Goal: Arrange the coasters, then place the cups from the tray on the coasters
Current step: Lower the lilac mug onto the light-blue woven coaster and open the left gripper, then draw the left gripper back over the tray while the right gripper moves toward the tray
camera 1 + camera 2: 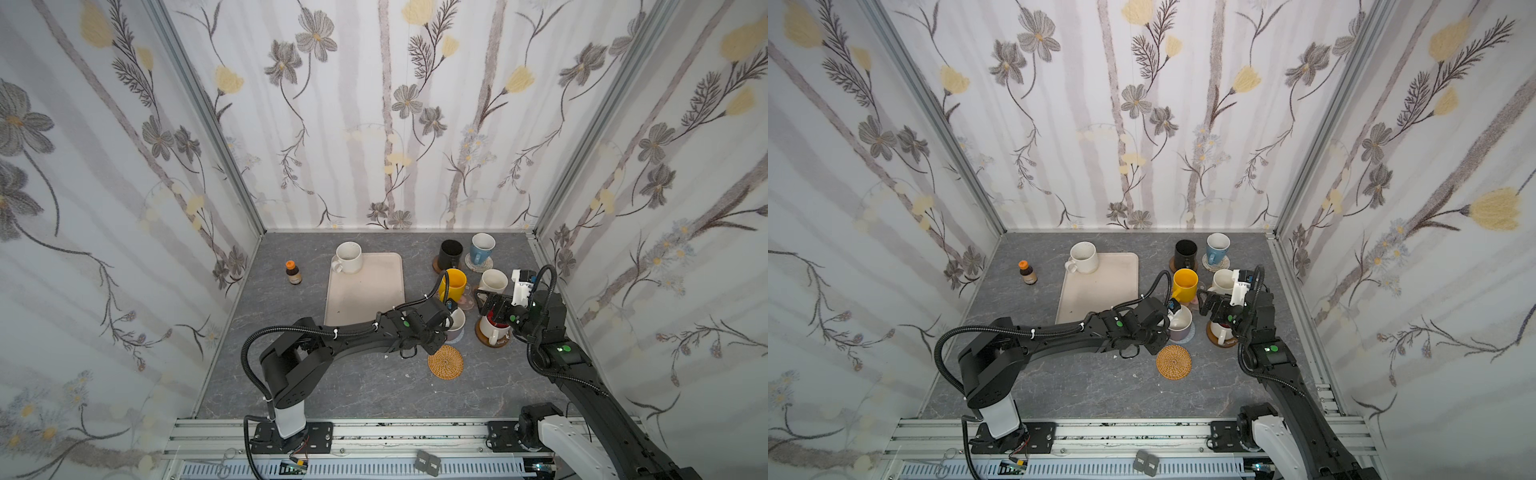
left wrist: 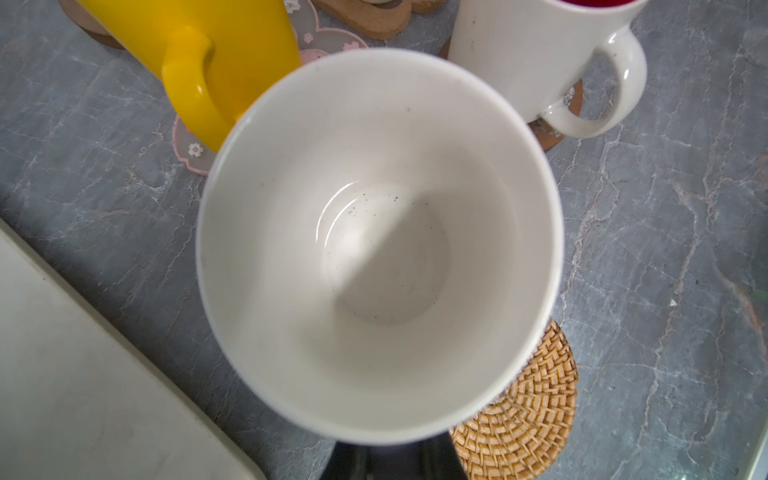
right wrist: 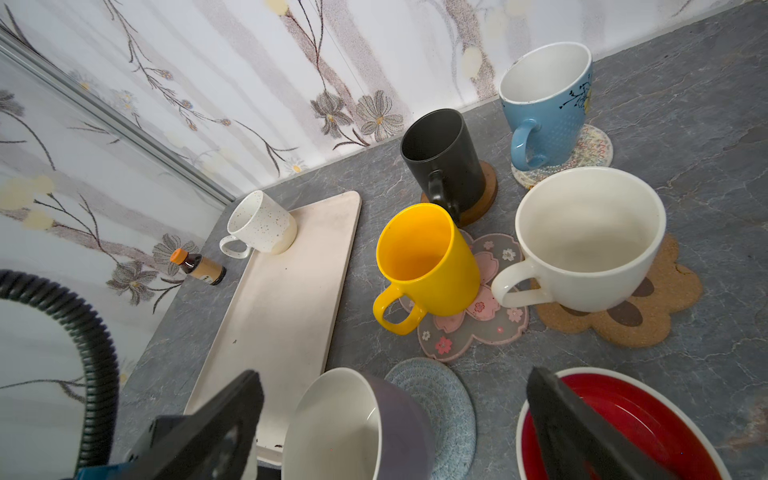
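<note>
The beige tray point(image 1: 365, 291) lies left of centre, with one speckled white mug point(image 1: 349, 257) on its far left corner. The left gripper point(image 1: 449, 320) is pinched on the lavender mug point(image 1: 457, 326) at the grey-blue crochet coaster point(image 3: 440, 399). The right gripper point(image 1: 488, 305), jaws spread, hangs above the red-lined mug point(image 1: 494, 328) on its brown coaster point(image 2: 555, 139). Nearest, the rattan coaster point(image 1: 445, 361) lies bare.
</note>
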